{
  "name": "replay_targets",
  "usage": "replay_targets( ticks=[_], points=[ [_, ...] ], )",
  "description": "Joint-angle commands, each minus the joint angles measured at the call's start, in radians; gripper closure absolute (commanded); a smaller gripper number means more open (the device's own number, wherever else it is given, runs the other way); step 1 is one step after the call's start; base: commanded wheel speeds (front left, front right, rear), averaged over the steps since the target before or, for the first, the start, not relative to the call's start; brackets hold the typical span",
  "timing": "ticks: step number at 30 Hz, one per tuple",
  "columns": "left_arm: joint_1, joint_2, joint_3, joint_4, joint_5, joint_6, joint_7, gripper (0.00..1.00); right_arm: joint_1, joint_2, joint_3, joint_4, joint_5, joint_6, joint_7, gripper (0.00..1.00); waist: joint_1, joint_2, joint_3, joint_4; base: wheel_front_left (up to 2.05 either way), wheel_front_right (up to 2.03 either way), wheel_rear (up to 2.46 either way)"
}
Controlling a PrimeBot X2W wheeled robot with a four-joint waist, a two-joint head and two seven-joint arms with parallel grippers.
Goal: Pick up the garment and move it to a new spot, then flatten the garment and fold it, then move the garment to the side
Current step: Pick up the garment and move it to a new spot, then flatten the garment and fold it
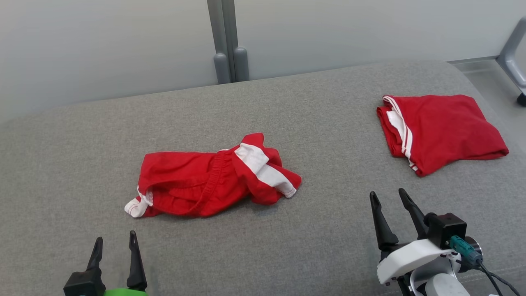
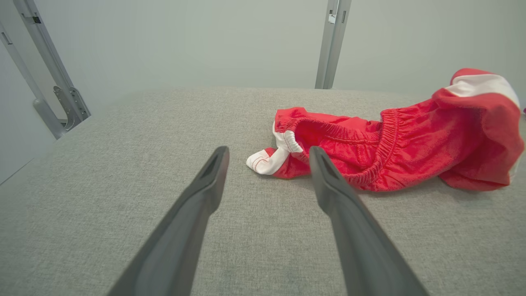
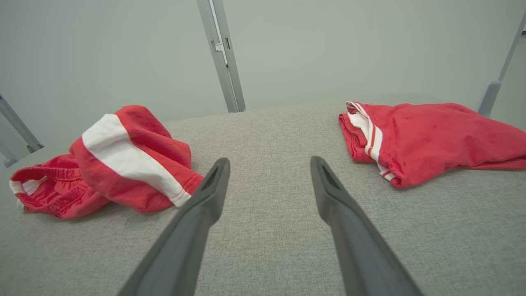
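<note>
A crumpled red garment (image 1: 205, 183) with white stripes and an elastic waistband lies near the middle of the grey padded surface (image 1: 287, 102). The left wrist view shows the same garment (image 2: 390, 148) just beyond my fingers, and the right wrist view has it (image 3: 111, 164) at the left. My left gripper (image 1: 116, 242) stands open near the front edge, short of the garment's white corner, holding nothing. At the lower right my right gripper (image 1: 388, 196) is open too and empty, pointing at bare surface between the two red pieces.
A second red garment (image 1: 439, 131), folded, lies at the far right of the surface, and in the right wrist view this folded garment (image 3: 431, 139) sits at the right. Grey metal posts (image 1: 228, 41) and a pale wall stand behind. The surface's right edge drops to the floor.
</note>
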State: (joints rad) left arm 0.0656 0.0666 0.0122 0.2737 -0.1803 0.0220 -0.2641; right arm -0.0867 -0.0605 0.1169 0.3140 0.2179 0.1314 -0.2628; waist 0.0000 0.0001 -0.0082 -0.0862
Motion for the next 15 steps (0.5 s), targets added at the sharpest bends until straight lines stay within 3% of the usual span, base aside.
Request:
replay_targets(
  ticks=[1,15],
  points=[
    [0.014,-0.003,0.009,-0.006,0.008,-0.003,0.000,0.00,0.009,0.000,-0.002,0.001,0.000,-0.002,-0.003,0.00,0.0000,-0.0001,-0.003,0.006,0.00,0.00,0.00],
    [0.026,-0.015,0.039,-0.022,0.046,-0.029,0.000,0.00,0.022,0.002,0.003,0.001,-0.007,-0.002,-0.003,0.00,0.0000,-0.0001,-0.008,0.056,0.00,0.00,0.00]
  ],
)
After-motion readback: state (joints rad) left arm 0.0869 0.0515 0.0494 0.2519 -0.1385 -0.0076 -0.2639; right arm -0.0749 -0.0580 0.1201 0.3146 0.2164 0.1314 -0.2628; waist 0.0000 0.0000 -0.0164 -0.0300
